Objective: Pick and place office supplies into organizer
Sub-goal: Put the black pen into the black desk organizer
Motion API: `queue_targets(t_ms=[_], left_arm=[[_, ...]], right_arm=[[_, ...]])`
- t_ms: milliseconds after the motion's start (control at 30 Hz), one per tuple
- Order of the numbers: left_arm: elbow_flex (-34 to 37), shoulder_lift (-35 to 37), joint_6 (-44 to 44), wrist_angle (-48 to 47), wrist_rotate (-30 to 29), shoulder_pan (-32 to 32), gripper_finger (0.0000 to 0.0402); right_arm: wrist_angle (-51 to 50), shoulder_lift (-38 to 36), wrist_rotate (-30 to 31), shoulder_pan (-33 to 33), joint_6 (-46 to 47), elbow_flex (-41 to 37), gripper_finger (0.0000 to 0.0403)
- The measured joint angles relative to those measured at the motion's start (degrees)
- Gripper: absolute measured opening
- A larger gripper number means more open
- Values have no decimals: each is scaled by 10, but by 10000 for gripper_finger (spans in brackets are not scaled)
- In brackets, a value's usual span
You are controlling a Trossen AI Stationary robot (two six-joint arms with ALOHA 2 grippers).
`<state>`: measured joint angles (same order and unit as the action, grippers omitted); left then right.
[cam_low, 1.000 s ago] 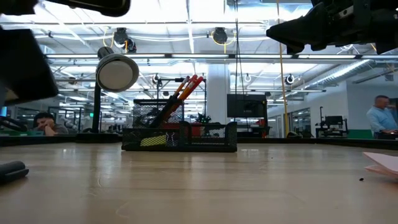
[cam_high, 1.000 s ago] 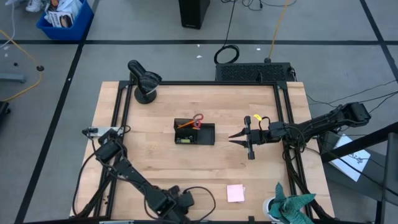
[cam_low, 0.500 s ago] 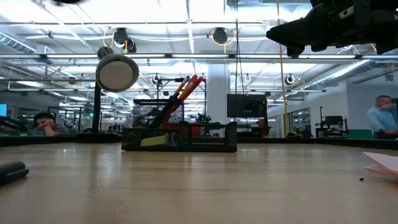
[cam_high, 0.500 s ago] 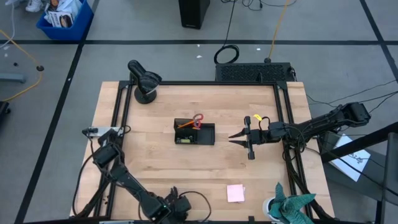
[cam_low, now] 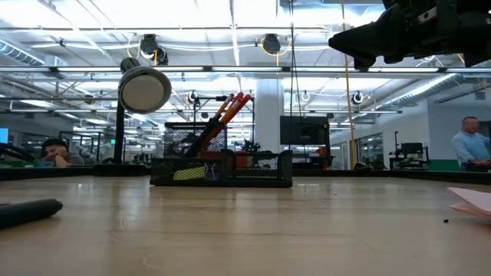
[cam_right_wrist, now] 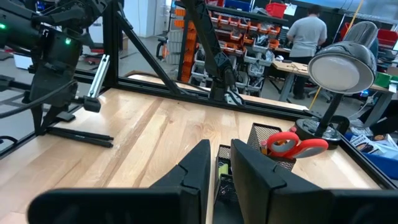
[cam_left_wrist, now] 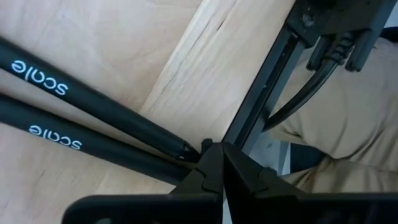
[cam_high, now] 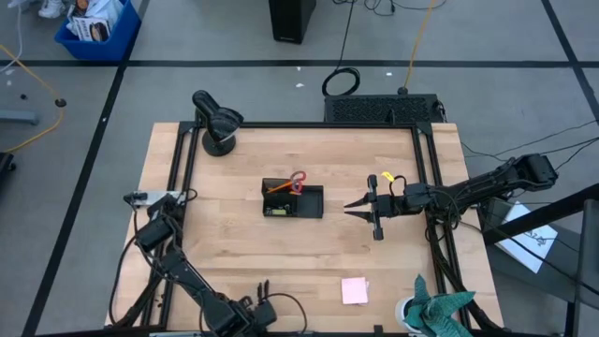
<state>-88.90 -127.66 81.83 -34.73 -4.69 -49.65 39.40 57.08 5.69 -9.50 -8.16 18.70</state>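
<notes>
The black organizer, holding red-handled scissors and an orange pencil, sits mid-table. Right of it hovers the right gripper, its 2 fingers slightly parted, empty. Left gripper closed, empty, well in front of the organizer.

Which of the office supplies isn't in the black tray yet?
The pink sticky-note pad. It lies alone on the table near the front edge, while the red-handled scissors and orange pencil already stand in the organizer.

"scale" (white lettering) on two black pens.
</notes>
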Motion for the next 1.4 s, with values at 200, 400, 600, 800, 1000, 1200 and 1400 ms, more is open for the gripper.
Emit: queue_targets(t_ms=[200, 400, 600, 800, 1000, 1200, 1400], left_arm=[[-1, 1, 11, -25, -1, -1, 9], [-2, 2, 12, -44, -17, 0, 9], [-3, 4, 35, -99, -46, 3, 10], [-3, 5, 73, -145, -85, 3, 10], [-3, 5, 94, -174, -87, 2, 10], [-3, 5, 129, -219, -91, -2, 10], [-3, 5, 143, -273, -89, -2, 10]], right_arm=[[0, 0, 0, 0, 0, 0, 59], [0, 0, 0, 0, 6, 0, 59], [0, 0, 0, 0, 6, 0, 59], [1, 0, 0, 0, 6, 0, 59], [2, 0, 0, 0, 6, 0, 59], [2, 0, 0, 0, 5, 0, 59], [2, 0, 0, 0, 5, 0, 59]])
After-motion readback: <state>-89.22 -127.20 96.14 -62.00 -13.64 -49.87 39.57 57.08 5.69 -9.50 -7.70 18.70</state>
